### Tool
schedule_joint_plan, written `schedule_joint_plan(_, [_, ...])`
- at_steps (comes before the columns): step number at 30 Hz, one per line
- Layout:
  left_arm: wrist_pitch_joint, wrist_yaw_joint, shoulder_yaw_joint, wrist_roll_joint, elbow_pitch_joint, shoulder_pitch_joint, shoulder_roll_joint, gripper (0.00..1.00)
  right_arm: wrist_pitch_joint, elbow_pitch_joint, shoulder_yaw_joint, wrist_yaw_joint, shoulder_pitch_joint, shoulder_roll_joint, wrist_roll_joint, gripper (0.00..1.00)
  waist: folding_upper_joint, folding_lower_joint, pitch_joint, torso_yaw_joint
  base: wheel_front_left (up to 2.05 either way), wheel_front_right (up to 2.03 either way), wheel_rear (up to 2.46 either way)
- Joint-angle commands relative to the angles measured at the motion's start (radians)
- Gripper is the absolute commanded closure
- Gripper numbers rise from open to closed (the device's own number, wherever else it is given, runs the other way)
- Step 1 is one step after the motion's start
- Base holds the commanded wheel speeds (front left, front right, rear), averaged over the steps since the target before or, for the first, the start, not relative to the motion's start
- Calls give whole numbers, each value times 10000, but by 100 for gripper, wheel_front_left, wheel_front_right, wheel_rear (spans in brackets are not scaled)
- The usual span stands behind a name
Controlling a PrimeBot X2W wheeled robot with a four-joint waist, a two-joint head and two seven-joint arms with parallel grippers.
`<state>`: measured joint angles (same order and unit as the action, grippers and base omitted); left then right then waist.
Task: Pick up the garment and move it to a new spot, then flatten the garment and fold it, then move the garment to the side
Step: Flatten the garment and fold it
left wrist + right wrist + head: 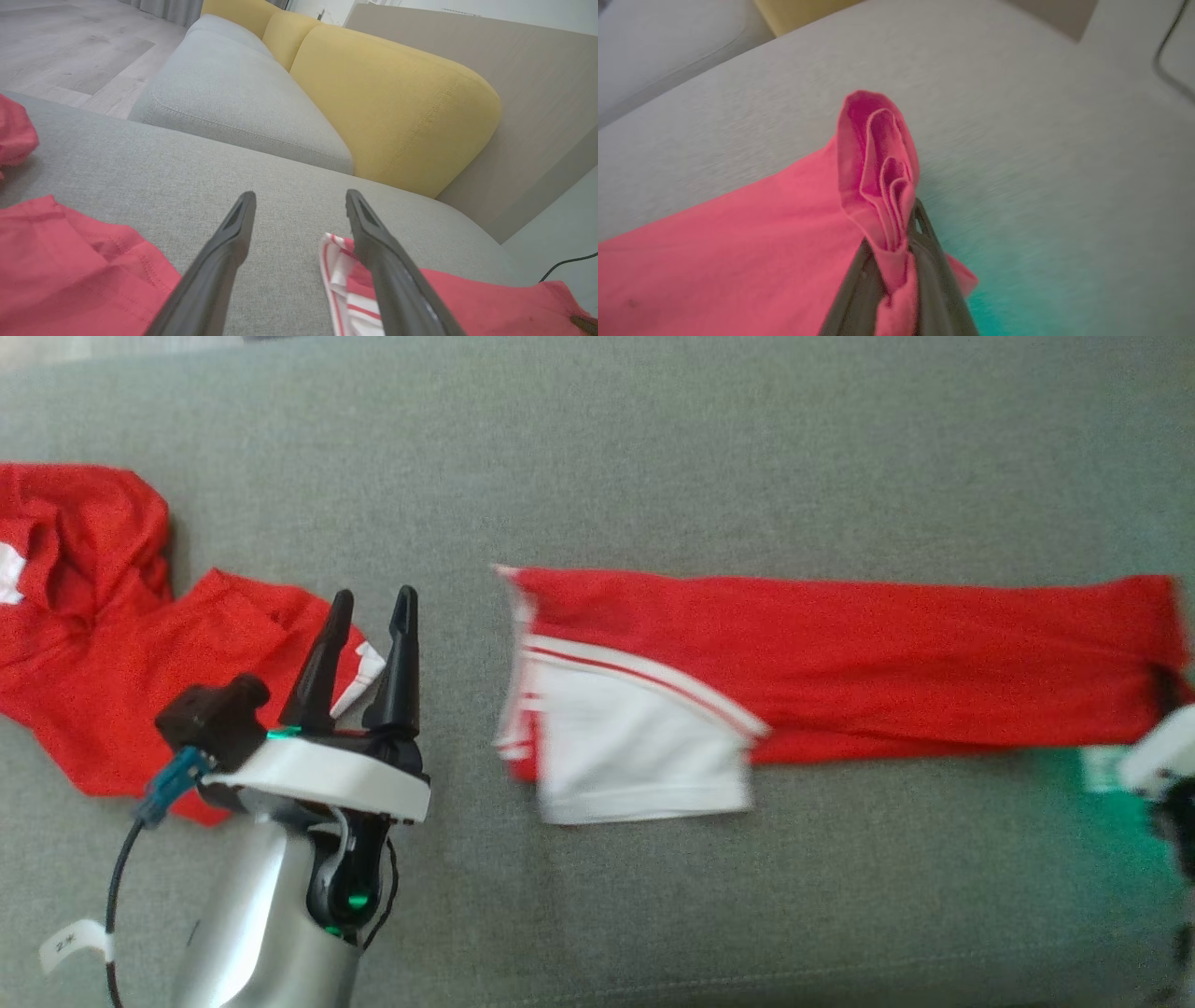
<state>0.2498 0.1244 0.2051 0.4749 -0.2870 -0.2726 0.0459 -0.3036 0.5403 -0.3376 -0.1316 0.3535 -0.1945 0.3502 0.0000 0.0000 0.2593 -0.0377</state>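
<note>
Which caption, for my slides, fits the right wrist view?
Right tool shut on bunched red garment over grey cushion.

Soft, even light is falling over the grey fabric sofa cushion (653,448), leaving only faint shadows. Motion blur is smearing the long red garment with a white panel (840,653) in the head and right wrist views, and a green glow (1055,803) is tinting the cushion nearby. The left wrist view is looking sharp, its wide lens bowing the edges.
</note>
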Motion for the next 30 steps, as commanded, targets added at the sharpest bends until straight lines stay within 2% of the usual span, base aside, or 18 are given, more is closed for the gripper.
schedule_joint_plan(1, [120, 62, -366, -33, 286, -73, 54, 0, 320, -276, -201, 9, 64, -566, -557, 100, 0, 0, -216, -14, 0, 0, 0])
schedule_joint_plan(3, [120, 62, -370, 6, 296, 27, 52, 0, 829, -290, -731, 9, 137, -888, -1829, 100, 0, 0, -377, -15, 0, 0, 0])
schedule_joint_plan(6, [120, 62, -388, 82, 321, 151, 50, 0, 1420, -349, -1756, 9, 410, -812, -3470, 100, 0, 0, -602, 12, 0, 0, 0])
schedule_joint_plan(8, [120, 62, -408, 137, 329, 234, 48, 0, 1543, -412, -2050, 9, 613, -483, -4042, 100, 0, 0, -725, 23, 0, 0, 0])
schedule_joint_plan(11, [120, 63, -402, 232, 332, 350, 46, 0, 1606, -551, -1794, 9, 811, -25, -4180, 100, 0, 0, -886, 31, 0, 0, 0])
schedule_joint_plan(15, [120, 63, -395, 366, 327, 491, 45, 0, 1483, -1156, -1025, 9, 885, 529, -3801, 100, 0, 0, -1080, 9, 0, 0, 0])
schedule_joint_plan(21, [120, 63, -352, 540, 330, 625, 44, 0, 831, -2657, 728, 9, 512, 1227, -2461, 100, 0, 0, -1387, 36, 0, 0, 0])
schedule_joint_plan(25, [120, 63, -337, 609, 308, 697, 44, 0, 402, -3445, 1929, 9, 96, 1419, -1408, 100, 0, 0, -1527, 68, 0, 0, 0])
schedule_joint_plan(30, [120, 63, -228, 711, 248, 755, 44, 0, 572, -3456, 3749, 9, -399, 1438, 495, 100, 0, 0, -1651, 186, 0, 0, 0])
